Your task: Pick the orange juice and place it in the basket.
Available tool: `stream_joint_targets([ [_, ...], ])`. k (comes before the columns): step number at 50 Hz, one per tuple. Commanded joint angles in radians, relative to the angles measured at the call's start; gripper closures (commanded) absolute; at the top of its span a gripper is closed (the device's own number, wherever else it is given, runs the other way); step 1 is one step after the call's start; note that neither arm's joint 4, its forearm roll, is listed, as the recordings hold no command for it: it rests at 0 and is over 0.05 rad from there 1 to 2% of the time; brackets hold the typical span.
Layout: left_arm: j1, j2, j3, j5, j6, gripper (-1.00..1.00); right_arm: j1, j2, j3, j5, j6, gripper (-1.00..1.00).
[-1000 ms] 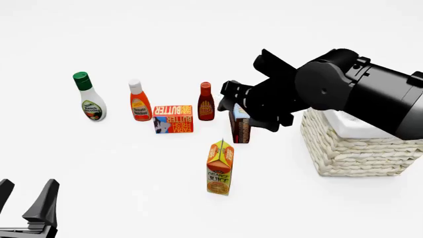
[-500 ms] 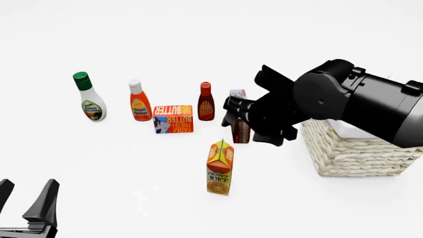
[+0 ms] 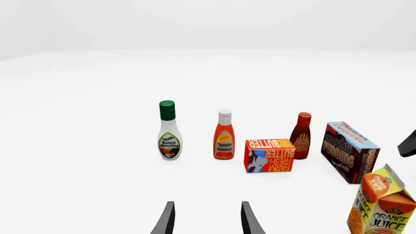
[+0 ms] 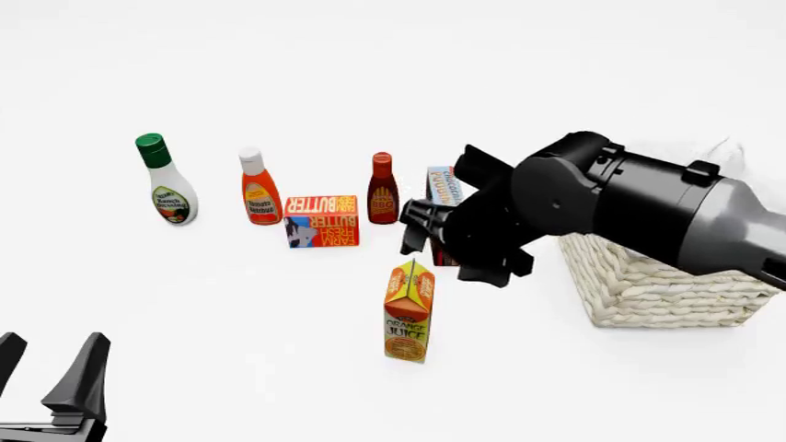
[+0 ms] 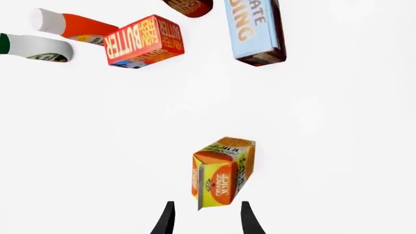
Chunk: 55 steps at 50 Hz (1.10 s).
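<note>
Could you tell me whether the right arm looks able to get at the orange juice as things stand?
Probably yes. The right hand is open above the orange juice, which stands upright apart from the pudding box and butter box, with nothing between.

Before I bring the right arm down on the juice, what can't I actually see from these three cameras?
- Basket: in the front view the right arm covers most of its top and inside; neither wrist view shows it.
- Pudding box: front view, mostly behind the right end effector.
- Orange juice: cut by the left wrist view's edge; whole in the right wrist view.
- Left end effector: cut by the front view's edge.
</note>
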Motion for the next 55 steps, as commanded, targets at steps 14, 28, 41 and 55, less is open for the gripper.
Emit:
stream_joint_targets([
  [14, 0.000, 0.000, 0.000, 0.000, 0.000, -1.00, 0.005, 0.063, -0.027, 0.004, -0.007, -1.00],
  [28, 0.000, 0.000, 0.000, 0.000, 0.000, -1.00, 0.020, 0.105, -0.044, 0.000, -0.010, -1.00],
  [41, 0.000, 0.000, 0.000, 0.000, 0.000, -1.00, 0.016, 0.133, -0.035, -0.005, -0.016, -1.00],
  [55, 0.000, 0.000, 0.000, 0.000, 0.000, -1.00, 0.011, 0.163, -0.023, -0.009, -0.027, -1.00],
])
